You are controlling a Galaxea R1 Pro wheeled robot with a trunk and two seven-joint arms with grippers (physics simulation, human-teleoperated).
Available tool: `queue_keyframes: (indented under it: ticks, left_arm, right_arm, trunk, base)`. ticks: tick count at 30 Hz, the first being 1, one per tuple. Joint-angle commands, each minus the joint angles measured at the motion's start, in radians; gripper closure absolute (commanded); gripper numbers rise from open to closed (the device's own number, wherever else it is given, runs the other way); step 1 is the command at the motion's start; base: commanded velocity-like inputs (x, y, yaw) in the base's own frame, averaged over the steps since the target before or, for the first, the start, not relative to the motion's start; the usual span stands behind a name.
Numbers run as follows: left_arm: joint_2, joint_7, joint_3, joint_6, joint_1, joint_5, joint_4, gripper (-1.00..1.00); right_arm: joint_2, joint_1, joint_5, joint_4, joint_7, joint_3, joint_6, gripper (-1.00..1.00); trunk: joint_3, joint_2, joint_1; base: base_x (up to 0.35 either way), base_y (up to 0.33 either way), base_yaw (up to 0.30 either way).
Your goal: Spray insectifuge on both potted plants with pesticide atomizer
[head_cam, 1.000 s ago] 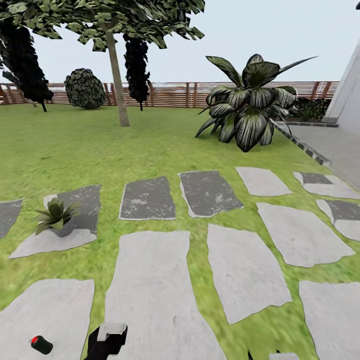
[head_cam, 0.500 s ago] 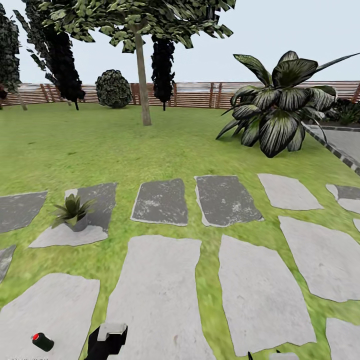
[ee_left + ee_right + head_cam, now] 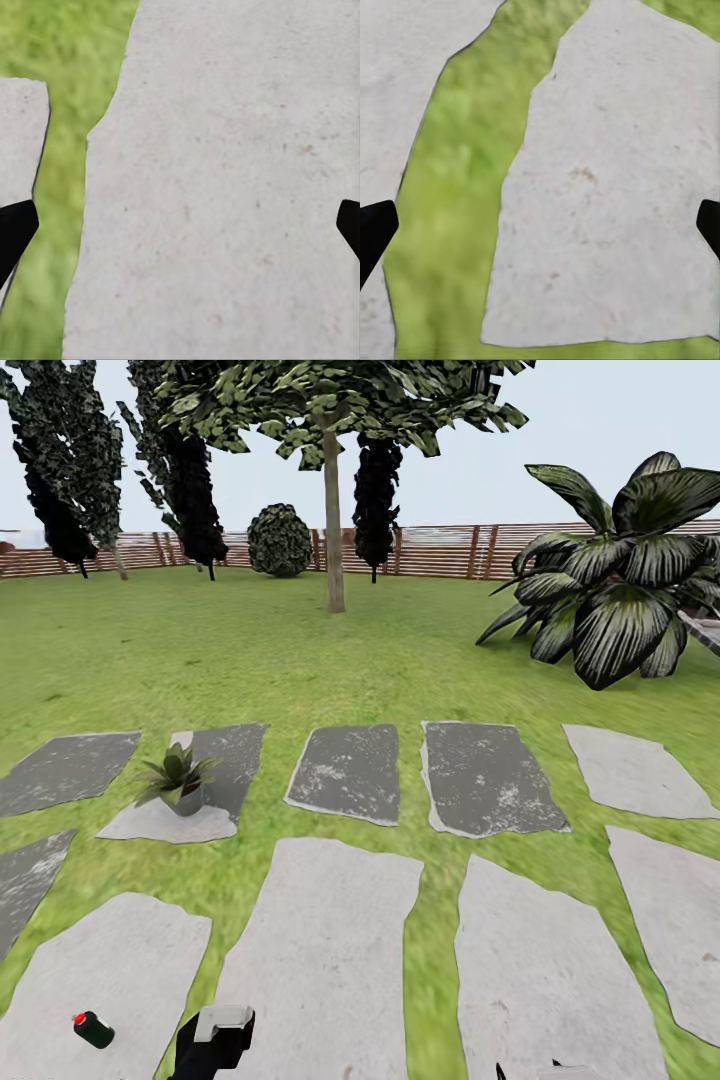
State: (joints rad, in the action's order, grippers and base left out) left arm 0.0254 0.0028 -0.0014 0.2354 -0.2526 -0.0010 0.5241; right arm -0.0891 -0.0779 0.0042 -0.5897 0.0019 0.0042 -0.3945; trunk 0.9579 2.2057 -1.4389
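Big dark-leaved shrub point(image 3: 620, 590) at 2 o'clock is cut by pic edge; small dark red-capped cylinder point(image 3: 92, 1029) at 7 o'clock too small to identify.

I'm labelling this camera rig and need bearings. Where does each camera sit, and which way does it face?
Head view: on the head, facing forward and down over lawn, potted plant, left end effector.
Left wrist view: on the left arm, facing down at a stepping stone; dark fingertips at the edges.
Right wrist view: same, on the right arm.
Both wrist views share pale stone and grass.
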Motion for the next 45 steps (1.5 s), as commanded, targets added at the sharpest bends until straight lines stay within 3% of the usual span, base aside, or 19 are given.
queue_keyframes:
  ticks: [1,17,45]
  left_arm:
    - [0.000,0.000,0.000,0.003,-0.001,0.000,-0.001,-1.00]
    - [0.001,0.000,0.000,0.004,-0.001,0.002,0.001,-1.00]
    - [0.000,0.002,0.001,0.006,-0.001,0.000,0.001,-1.00]
  right_arm:
    - [0.000,-0.001,0.000,0.001,0.000,0.000,-0.003,-1.00]
    - [-0.001,0.000,0.000,0.001,0.000,0.000,-0.003,-1.00]
    - [-0.001,0.000,0.000,0.001,0.000,0.000,-0.003,-1.00]
  trunk:
    - [0.001,0.000,0.000]
    - [0.001,0.000,0.000]
    - [0.001,0.000,0.000]
  base:
    - [0.181,-0.225,0.277]
    - [0.139,-0.186,0.277]
    - [0.049,-0.052,0.278]
